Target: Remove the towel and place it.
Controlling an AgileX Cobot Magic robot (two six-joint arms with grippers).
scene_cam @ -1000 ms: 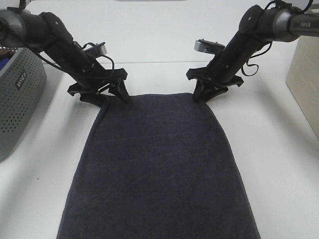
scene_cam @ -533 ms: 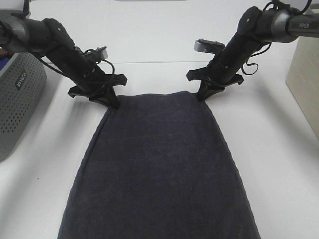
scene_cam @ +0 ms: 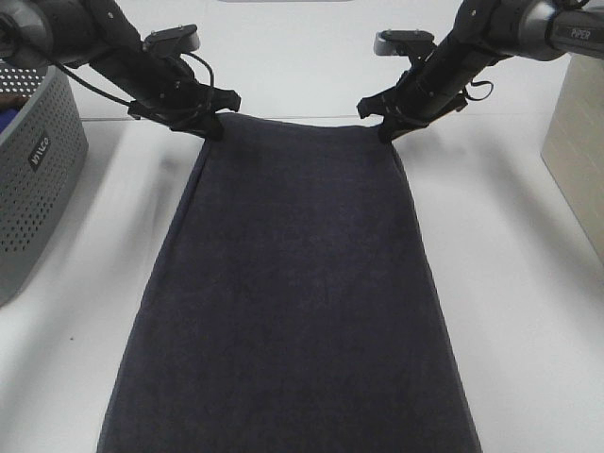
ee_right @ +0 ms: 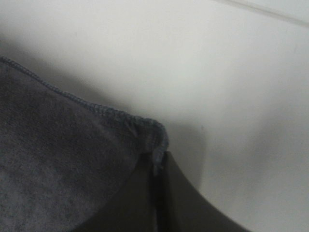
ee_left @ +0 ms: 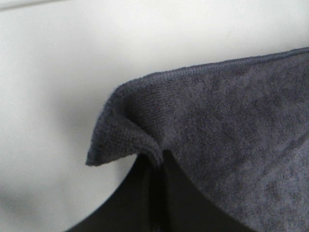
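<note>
The dark charcoal-navy towel (scene_cam: 293, 283) lies lengthwise down the white table, its far hemmed edge lifted off the surface. My left gripper (scene_cam: 213, 126) is shut on the far left corner, and the left wrist view shows that corner of the towel (ee_left: 125, 130) bunched between the closed fingers. My right gripper (scene_cam: 385, 130) is shut on the far right corner. In the right wrist view the towel (ee_right: 58, 159) has its hem puckered at the closed fingertips. The towel's near end runs out of the bottom of the exterior view.
A grey perforated basket (scene_cam: 33, 179) stands at the left edge of the table. A beige box (scene_cam: 580, 151) rises at the right edge. The white table (scene_cam: 510, 283) shows bare on both sides of the towel.
Both grippers closed on the towel's far corners, then rose and moved away from the camera. The far edge of the towel lifted and stretched taut between them.
</note>
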